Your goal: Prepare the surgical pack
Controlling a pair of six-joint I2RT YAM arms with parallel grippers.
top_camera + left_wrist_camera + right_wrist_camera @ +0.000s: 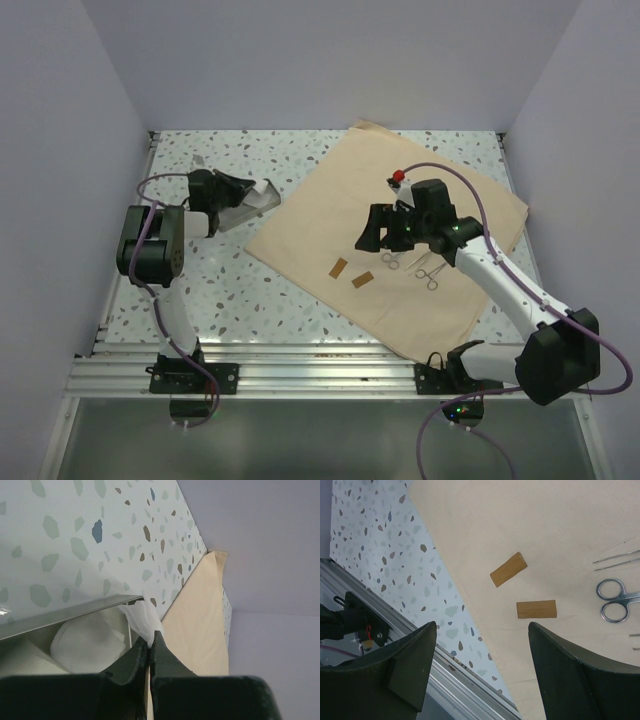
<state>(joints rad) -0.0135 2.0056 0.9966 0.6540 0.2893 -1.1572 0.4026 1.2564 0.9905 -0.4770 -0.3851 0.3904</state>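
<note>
Cloth (330,215) lies flat, right-centre of table (220,290); light, floppy, so I'd pinch a corner. On it: 2 brown tabs (508,569), 1 scissors (612,600), other instruments, count unclear. My R gripper (482,625) hangs over it, wide open, empty. L gripper (150,642) is pinched shut on white wad (142,617) by 1 tray (65,612).

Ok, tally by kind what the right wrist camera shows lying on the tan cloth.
Brown rectangular strips: 2
Silver ring-handled scissors: 1
Thin silver tweezers: 1
Total: 4, plus unclear metal slivers cut off at the right edge.
</note>
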